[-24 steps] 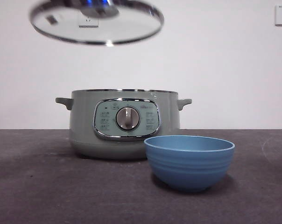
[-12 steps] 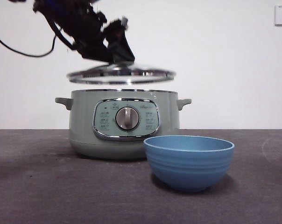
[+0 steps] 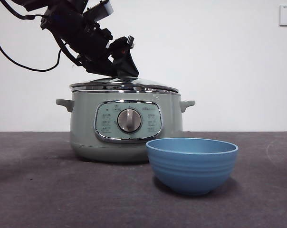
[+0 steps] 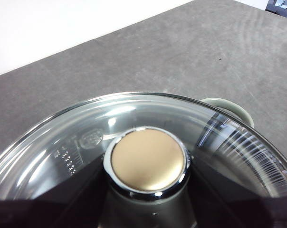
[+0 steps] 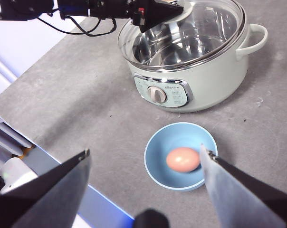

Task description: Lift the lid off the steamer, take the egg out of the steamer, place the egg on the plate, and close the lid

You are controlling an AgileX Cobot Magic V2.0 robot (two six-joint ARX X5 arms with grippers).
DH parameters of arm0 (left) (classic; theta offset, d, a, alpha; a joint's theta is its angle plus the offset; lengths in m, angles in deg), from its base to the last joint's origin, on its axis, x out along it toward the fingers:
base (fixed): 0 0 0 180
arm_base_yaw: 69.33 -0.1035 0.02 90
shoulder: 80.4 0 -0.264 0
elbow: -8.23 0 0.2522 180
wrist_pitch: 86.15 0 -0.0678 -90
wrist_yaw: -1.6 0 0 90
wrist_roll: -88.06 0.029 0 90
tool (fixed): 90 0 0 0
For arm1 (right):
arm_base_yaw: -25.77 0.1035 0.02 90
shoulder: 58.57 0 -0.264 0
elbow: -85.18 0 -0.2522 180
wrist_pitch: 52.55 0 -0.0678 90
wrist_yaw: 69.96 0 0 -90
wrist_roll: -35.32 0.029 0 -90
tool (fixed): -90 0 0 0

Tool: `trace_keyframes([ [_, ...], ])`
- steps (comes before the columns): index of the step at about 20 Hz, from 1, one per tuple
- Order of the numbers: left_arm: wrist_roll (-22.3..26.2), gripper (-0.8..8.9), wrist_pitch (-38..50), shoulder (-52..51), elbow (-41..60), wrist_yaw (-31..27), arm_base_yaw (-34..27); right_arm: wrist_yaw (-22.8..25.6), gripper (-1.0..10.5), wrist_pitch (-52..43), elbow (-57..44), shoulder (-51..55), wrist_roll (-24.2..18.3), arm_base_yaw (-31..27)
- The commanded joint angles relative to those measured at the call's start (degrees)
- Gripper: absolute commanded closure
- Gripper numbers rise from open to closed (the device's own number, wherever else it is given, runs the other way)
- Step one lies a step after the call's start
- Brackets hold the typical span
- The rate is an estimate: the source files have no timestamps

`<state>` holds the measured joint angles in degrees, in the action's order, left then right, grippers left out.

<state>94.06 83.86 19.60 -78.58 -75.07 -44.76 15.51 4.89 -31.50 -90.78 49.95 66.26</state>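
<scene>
Sitting on the steamer (image 3: 126, 124), the glass lid (image 3: 124, 85) rests with its chrome rim slightly tilted and a little left on the pot's top edge in the front view. The left gripper (image 3: 120, 64) comes down from the upper left of that view, dark and angled, with its tip at the lid's middle. The left wrist view looks straight down on the lid's knob (image 4: 148, 159), whose top appears tan under the camera, with dark shapes on either side of its base. Whether those jaws are clamped on the knob or merely beside it, I cannot tell.

The steamer stands on the grey table (image 3: 48, 190), its control panel and silver dial (image 3: 129, 120) facing the front camera, one small handle on each side. The blue bowl that serves as the plate (image 3: 192, 164) stands just in front of the steamer and toward its right as the front camera sees it, close to the pot. In the right wrist view the egg (image 5: 183, 159) lies inside the bowl, off centre toward one wall.

The right gripper (image 5: 148, 164) hovers high above the table over the bowl, its two jaws spread wide apart and holding nothing.
</scene>
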Motion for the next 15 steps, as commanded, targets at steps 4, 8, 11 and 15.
trace_keyframes([
  [4, 0.0, 8.22, 2.4, 1.4, -0.5, 0.3, 0.8, 0.0, 5.6, -0.3, -0.2, 0.1, 0.6, 0.1],
  [8, 0.0, 8.22, 3.1, 1.4, -0.5, 0.2, 0.8, 0.0, 5.6, -0.3, -0.2, 0.1, 0.6, 0.1],
  [11, 0.0, 8.22, 4.3, 1.4, -0.5, 0.2, 1.0, 0.0, 5.6, -0.2, -0.2, 0.1, 0.6, 0.1],
  [15, 0.0, 8.22, 4.1, 1.4, -0.5, -0.4, 1.0, 0.0, 5.6, -0.2, -0.2, 0.1, 0.6, 0.1],
])
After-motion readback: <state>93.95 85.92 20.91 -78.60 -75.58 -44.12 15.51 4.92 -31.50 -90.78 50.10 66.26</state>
